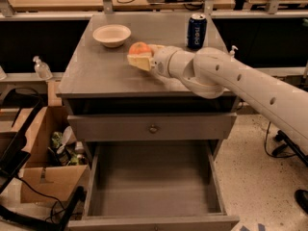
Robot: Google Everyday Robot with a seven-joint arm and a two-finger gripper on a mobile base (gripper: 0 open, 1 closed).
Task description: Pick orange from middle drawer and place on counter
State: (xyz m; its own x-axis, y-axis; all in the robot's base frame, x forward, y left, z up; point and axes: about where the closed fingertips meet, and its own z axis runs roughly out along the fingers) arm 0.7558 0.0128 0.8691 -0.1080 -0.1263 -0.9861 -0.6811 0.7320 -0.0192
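The robot's tool (143, 55) grips the orange (139, 47) over the grey desk (96, 73), its pale fingers (138, 61) closed against the fruit. Whether the orange touches the surface cannot be told. The white arm (231, 78) reaches in from the right. A white bowl (111, 35) sits just beyond the fruit to the left, and a blue can (196, 31) stands upright near the back edge. Below, the middle drawer (151, 186) is pulled wide open.
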